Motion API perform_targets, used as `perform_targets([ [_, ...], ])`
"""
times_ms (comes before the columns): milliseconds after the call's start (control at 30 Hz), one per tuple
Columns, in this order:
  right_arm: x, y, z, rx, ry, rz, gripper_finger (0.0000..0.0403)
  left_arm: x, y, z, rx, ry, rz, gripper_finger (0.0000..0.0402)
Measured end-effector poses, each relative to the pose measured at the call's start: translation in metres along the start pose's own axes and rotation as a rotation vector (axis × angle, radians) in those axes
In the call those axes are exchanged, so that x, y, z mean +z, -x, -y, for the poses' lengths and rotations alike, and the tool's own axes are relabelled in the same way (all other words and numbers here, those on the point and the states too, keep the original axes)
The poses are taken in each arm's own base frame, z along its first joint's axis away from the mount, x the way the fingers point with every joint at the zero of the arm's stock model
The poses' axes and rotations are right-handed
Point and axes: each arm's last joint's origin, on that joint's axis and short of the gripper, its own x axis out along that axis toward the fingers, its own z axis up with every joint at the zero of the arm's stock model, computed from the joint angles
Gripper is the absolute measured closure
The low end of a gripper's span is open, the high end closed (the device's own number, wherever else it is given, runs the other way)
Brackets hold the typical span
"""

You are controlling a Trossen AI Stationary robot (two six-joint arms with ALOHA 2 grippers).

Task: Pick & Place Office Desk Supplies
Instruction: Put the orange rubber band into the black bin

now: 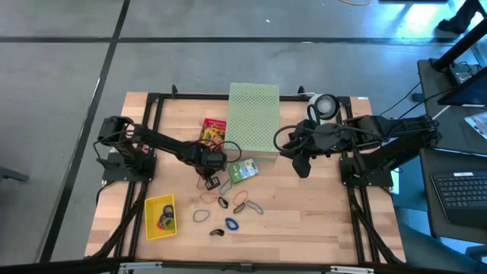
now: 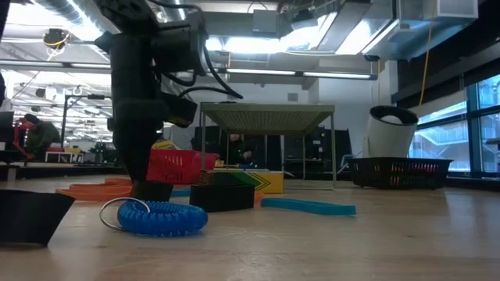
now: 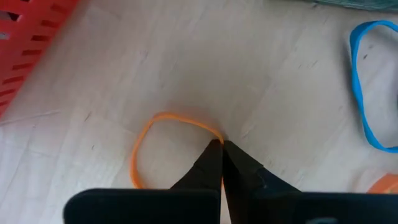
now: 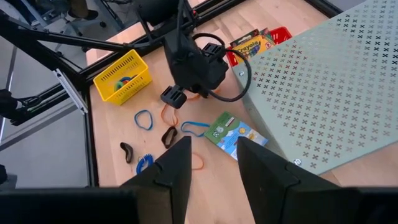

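An orange rubber-band loop [image 3: 144,138] lies flat on the wooden table. My left gripper [image 3: 222,144] points straight down, its fingers shut at the loop's edge; from above it shows just left of a green card box [image 1: 243,170]. More bands, blue [image 1: 230,224], orange [image 1: 242,199] and others, and small black clips [image 1: 223,202] are scattered nearer the front edge. My right gripper [image 4: 213,142] hangs open, high above the table's right half [image 1: 302,166], with nothing between its fingers. My left gripper pinches the orange loop's rim [image 3: 213,131] between its two fingertips, at one spot on the side away from the red basket. The fingers come from above, pointing down. The rest of the loop lies slack and flat on the table.
A yellow basket [image 1: 160,217] holding a few bands stands at the front left. A large pale green perforated box [image 1: 253,122] fills the far middle, with a red basket and a crayon box [image 1: 214,131] to its left. Bare wood lies at the front right.
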Motion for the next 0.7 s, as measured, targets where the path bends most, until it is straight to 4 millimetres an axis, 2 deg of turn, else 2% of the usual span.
perform_targets([
  [233,0.0,0.0,-0.001,0.021,0.002,-0.015,0.0273,-0.002,0.021,0.003,-0.041,-0.027,-0.048,0.04],
  [700,0.0,0.0,-0.001,0.021,0.002,-0.016,0.0273,-0.003,0.055,0.004,-0.104,0.009,0.06,0.04],
])
